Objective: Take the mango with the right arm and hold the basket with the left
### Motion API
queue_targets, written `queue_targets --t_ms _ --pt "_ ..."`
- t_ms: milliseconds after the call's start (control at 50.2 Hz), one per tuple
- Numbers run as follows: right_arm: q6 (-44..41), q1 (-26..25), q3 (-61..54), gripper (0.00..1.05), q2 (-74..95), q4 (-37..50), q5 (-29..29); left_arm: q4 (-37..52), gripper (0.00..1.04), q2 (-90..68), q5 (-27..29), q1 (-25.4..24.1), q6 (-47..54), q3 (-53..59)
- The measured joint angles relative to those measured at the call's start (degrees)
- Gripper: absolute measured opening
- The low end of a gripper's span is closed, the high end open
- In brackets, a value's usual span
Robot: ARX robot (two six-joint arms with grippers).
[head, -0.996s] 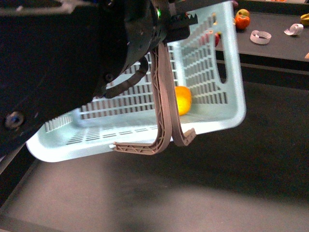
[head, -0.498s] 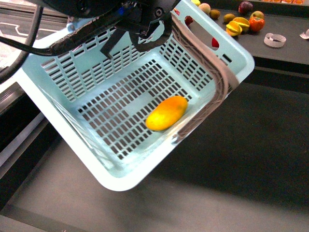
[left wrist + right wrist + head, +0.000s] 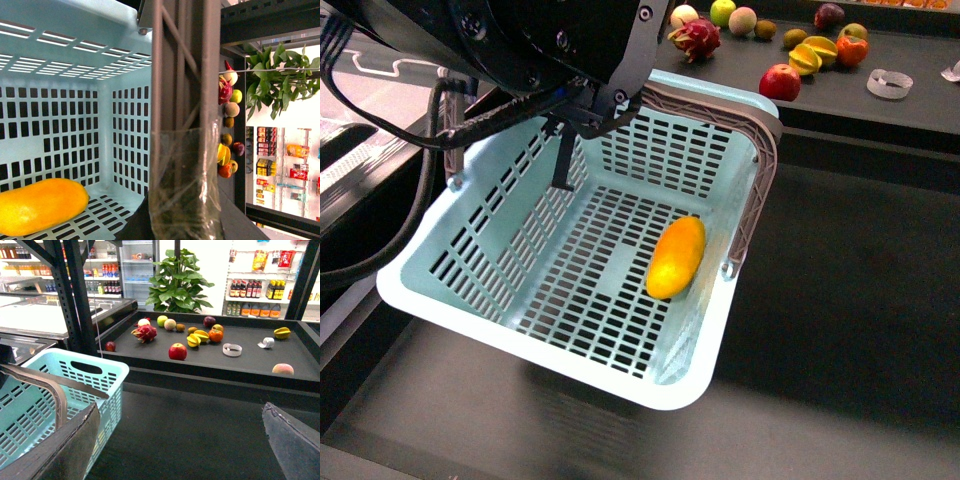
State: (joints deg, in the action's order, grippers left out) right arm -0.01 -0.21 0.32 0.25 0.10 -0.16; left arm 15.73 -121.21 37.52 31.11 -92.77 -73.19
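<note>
Left arm [image 3: 520, 40] fills the upper left of the front view. Left gripper [image 3: 578, 112] sits at the far rim of the basket [image 3: 690, 390]. In the left wrist view a grey-brown handle [image 3: 182, 75] runs straight through the grip, with a tape-wrapped finger lying over it, so the jaws read as pinched on that handle. The basket is off the surface, tilted, with its shadow underneath, and appears to hang from this hold. The mango [image 3: 677, 257] lies on the slotted floor inside, lengthwise, close against the right-hand wall and just below where the second handle [image 3: 757, 190] pivots. The right gripper [image 3: 185, 440] appears only in its own wrist view. Its fingers [image 3: 65, 450] are spread wide with nothing between them, well clear of the basket and beside its near corner. Judgement: the pick looks done, with the fruit already delivered and the right hand emptied. What remains is for the left to hold steady, perhaps leveling the basket. Risk: on that tilt the smooth mango may roll along the floor. Surroundings: a dark counter [image 3: 240, 365] behind carries a red apple [image 3: 780, 81], a dragon fruit [image 3: 695, 38], cut orange-yellow slices [image 3: 805, 58] and a tape roll [image 3: 890, 82], with a potted plant [image 3: 180, 282] beyond. Nothing overhangs the mango. Only the arm and its cable crowd the basket's far-left corner.
</note>
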Motion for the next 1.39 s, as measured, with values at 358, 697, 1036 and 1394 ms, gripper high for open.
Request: queue_targets --t_ms 358,697,1036,1394 --pt "0.0 0.0 0.0 0.97 0.0 0.0 0.0 -5.4 0.13 -3.6 -0.9 -0.7 -7.4 -0.6" --pt "0.0 0.0 0.0 0.97 0.0 0.0 0.0 -9.2 0.68 -1.4 -1.0 -0.9 -9.5 -1.4" --pt "0.0 0.0 0.0 0.97 0.0 0.0 0.0 -11.8 0.97 11.4 3.1 0.0 -8.0 7.0" --pt "0.0 0.0 0.0 0.97 0.0 0.0 0.0 -10.4 0.97 27.6 13.7 -4.0 7.8 23.5"
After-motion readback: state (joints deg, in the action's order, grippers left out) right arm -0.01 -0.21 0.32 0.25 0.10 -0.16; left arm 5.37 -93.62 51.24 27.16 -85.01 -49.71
